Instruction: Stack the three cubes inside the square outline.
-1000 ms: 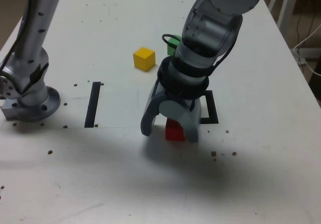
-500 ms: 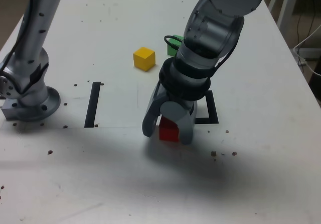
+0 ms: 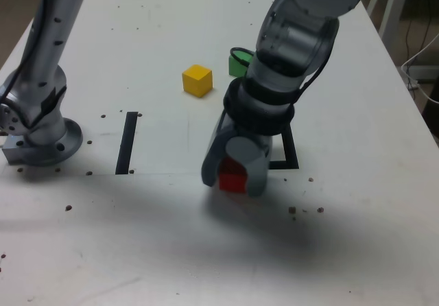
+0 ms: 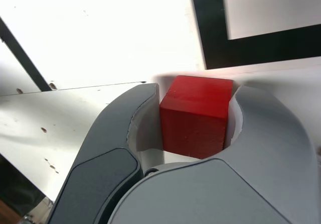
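My gripper [image 3: 232, 175] is shut on the red cube [image 3: 232, 176], low over the table in front of the square outline [image 3: 289, 154]. The wrist view shows the red cube [image 4: 196, 116] pinched between both grey fingers [image 4: 125, 133], with a corner of the square outline [image 4: 210, 33] just beyond. The arm hides most of the outline in the exterior view. A yellow cube [image 3: 197, 80] sits on the table further back, toward the exterior view's left. Behind the arm, the green cube [image 3: 237, 64] is partly hidden.
A straight black strip [image 3: 127, 142] lies on the table at the exterior view's left. The arm's grey base [image 3: 41, 138] stands at the left edge. Small dark specks dot the white tabletop [image 3: 137, 237].
The jaws have stayed shut on the red cube. The cube has shifted slightly toward the exterior view's left between the fingers.
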